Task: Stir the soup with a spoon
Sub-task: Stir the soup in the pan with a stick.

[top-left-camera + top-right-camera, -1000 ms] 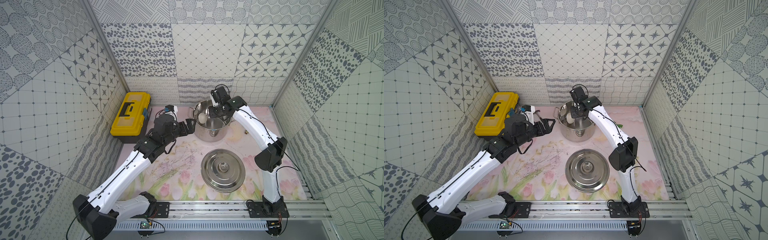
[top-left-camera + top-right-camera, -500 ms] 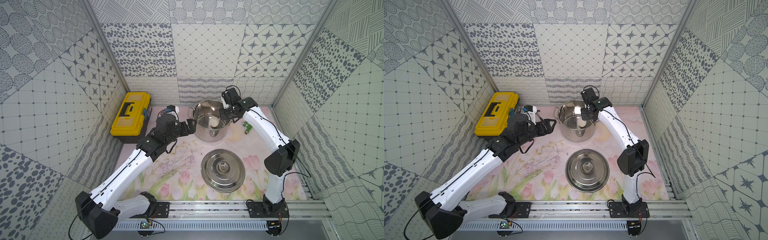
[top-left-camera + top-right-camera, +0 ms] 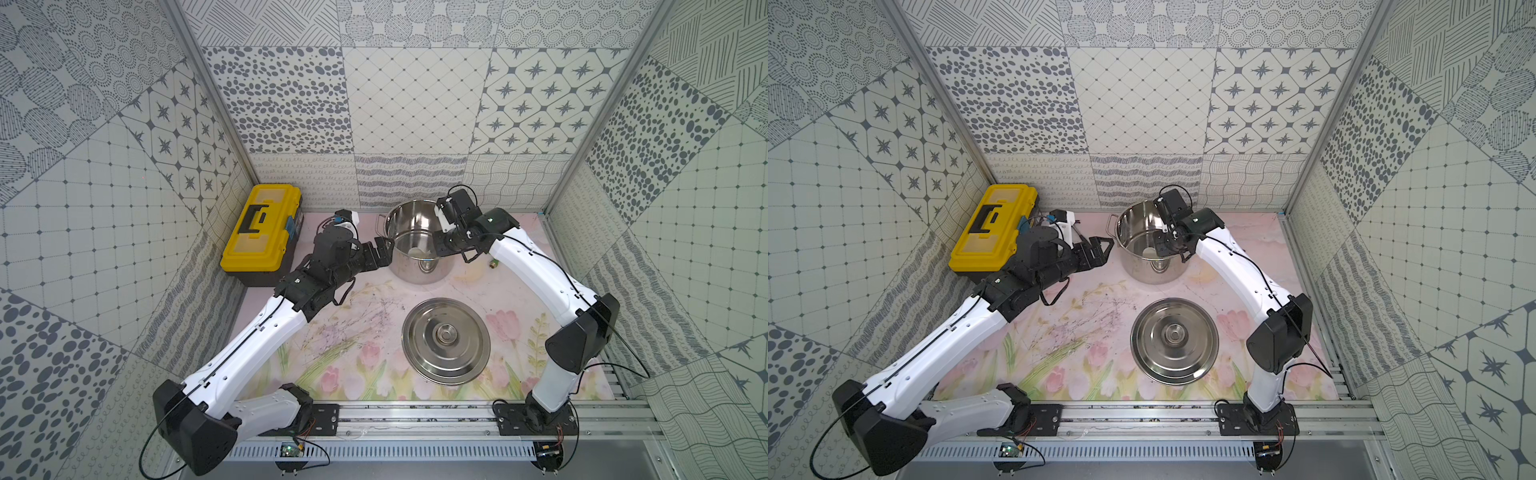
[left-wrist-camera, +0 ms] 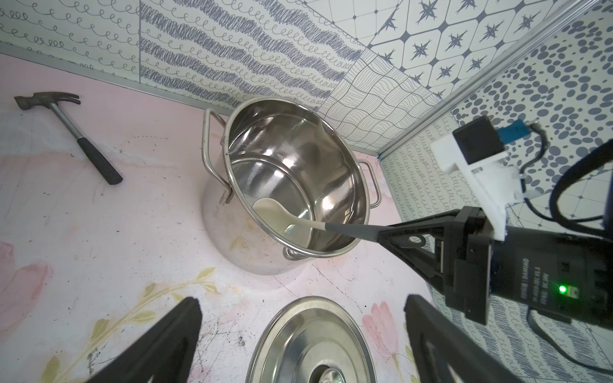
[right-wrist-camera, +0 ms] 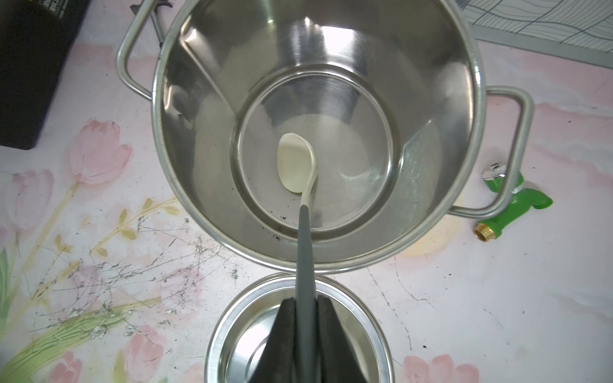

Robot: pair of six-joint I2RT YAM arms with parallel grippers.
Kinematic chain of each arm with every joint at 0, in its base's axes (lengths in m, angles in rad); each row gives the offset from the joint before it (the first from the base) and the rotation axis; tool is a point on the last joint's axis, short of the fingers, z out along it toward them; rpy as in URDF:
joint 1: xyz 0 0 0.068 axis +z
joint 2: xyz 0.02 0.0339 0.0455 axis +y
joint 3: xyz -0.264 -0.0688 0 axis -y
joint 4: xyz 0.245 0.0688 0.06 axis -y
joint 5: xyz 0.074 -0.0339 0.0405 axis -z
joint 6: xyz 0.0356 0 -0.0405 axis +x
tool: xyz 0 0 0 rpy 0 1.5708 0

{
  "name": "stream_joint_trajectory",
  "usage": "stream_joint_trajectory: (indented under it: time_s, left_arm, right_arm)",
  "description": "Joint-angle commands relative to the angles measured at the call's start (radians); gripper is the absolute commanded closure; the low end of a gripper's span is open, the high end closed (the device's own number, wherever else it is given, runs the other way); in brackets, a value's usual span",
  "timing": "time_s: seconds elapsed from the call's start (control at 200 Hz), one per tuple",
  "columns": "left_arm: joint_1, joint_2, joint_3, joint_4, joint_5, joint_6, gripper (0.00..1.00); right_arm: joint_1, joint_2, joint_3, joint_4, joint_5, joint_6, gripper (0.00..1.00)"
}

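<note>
- Count: one spoon (image 5: 304, 238), one pot (image 3: 407, 218), one lid (image 3: 446, 334), one hammer (image 4: 84, 146), one yellow toolbox (image 3: 261, 230), one green fitting (image 5: 517, 199), two grippers.
- Location: spoon inside pot, upper centre in both top views, on counter (image 3: 353, 299).
- Axis: steeply tilted, bowl down near pot floor, handle up toward frame right.
- Grip: right gripper (image 5: 304, 303) pinches spoon handle.
- Idle: left gripper (image 4: 300, 300) spread wide, just beside pot, frame left.

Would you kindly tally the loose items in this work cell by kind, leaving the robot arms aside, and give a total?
Cookware: 2 (round stainless steel pot, flat round steel lid)
Utensils: 1 (long spoon with cream-white bowl and dark grey handle)
Tools and hardware: 3 (steel claw hammer with black grip, yellow plastic toolbox, green plastic pipe fitting with brass thread)
Total: 6
</note>
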Motion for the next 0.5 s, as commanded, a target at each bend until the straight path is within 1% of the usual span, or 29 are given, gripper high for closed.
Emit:
stream_joint_trajectory:
  time_s: [0.0,0.16,0.39,0.495]
  left_arm:
    - [-0.001,-0.004,0.011,0.052,-0.002,0.010,0.01]
    - [-0.001,-0.009,0.005,0.054,-0.003,-0.005,0.00]
    - [-0.001,-0.024,-0.001,0.051,-0.015,-0.006,0.00]
    - [-0.002,-0.025,-0.002,0.050,-0.016,-0.007,0.00]
  right_arm:
    - [0.020,0.052,0.073,0.066,-0.016,0.042,1.00]
    - [0.023,0.154,0.234,0.042,-0.005,0.028,1.00]
    - [0.016,0.332,0.555,-0.092,0.061,-0.051,1.00]
    - [-0.007,0.396,0.663,-0.139,0.094,-0.077,1.00]
